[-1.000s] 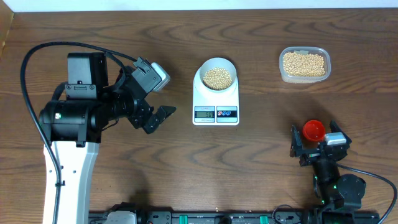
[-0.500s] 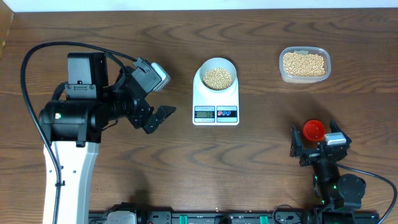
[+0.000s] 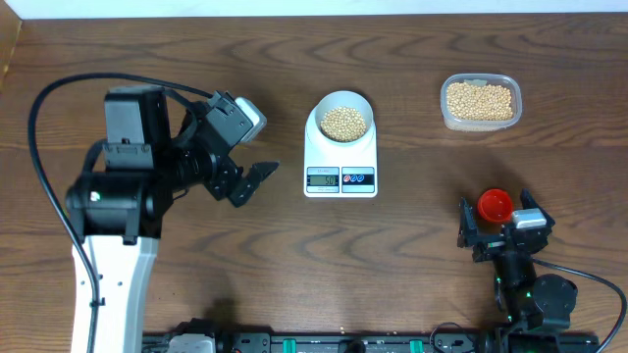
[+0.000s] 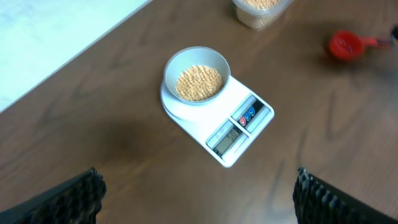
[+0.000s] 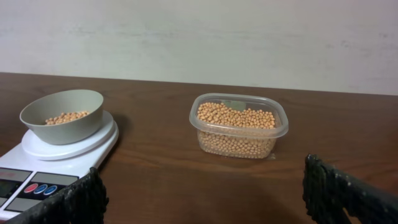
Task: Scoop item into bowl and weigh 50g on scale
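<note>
The pale bowl [image 3: 343, 103] sits on the white scale [image 3: 340, 178] at the table's middle and holds tan beans [image 3: 344, 122]. It also shows in the left wrist view [image 4: 196, 59] and the right wrist view [image 5: 62, 107]. More beans [image 3: 480, 101] fill a clear tub [image 3: 480, 123] at the back right. My left gripper [image 3: 253, 157] is open and empty, to the left of the scale, its fingers wide apart in the left wrist view [image 4: 199, 199]. My right gripper [image 3: 498, 226] is open and empty at the front right, as the right wrist view [image 5: 202, 193] also shows.
A red scoop [image 3: 495, 204] lies on the table just ahead of my right gripper; it also shows in the left wrist view [image 4: 347, 45]. The clear tub stands in front of my right gripper in the right wrist view [image 5: 238, 144]. Bare dark wood lies between the scale and the tub.
My left arm has shifted slightly, its gripper staying open beside the scale. The right arm, bowl, scale and scoop have not moved.
</note>
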Robot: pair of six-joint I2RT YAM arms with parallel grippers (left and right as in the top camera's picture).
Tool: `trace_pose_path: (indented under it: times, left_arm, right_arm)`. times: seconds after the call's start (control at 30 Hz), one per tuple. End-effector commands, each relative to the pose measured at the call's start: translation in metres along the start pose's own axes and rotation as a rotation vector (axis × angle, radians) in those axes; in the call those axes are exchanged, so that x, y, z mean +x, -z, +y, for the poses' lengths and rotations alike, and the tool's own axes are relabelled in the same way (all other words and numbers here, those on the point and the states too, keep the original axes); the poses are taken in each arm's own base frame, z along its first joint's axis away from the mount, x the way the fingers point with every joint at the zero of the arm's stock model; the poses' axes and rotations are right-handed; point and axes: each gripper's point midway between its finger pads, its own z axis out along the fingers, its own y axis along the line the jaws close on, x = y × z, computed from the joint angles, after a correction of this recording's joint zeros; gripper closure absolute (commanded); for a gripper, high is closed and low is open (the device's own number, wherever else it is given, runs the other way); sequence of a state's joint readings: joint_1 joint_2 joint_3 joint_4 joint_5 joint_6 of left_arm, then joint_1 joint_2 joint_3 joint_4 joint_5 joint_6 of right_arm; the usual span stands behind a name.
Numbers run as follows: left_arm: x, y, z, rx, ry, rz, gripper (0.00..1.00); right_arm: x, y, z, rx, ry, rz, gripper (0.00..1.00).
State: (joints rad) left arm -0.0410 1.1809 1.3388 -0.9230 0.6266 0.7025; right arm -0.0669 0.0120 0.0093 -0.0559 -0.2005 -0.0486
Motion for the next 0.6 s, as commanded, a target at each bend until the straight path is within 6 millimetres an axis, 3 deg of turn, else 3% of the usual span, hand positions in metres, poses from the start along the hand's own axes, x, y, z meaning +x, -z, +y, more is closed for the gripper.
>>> trace_pose_path:
  times: [0.0,0.2,0.57]
  left_arm:
    - [0.005,-0.005,0.000,-0.019,0.101,-0.044,0.02]
    - [0.021,-0.021,0.002,-0.070,0.185,-0.137,0.02]
    - [0.080,-0.046,0.010,-0.253,0.432,-0.332,0.01]
  right_arm:
    - [0.002,0.000,-0.001,0.008,0.013,0.002,0.01]
    - [0.001,0.000,-0.001,0.008,0.013,0.002,0.01]
    - [0.001,0.000,-0.001,0.008,0.013,0.002,0.01]
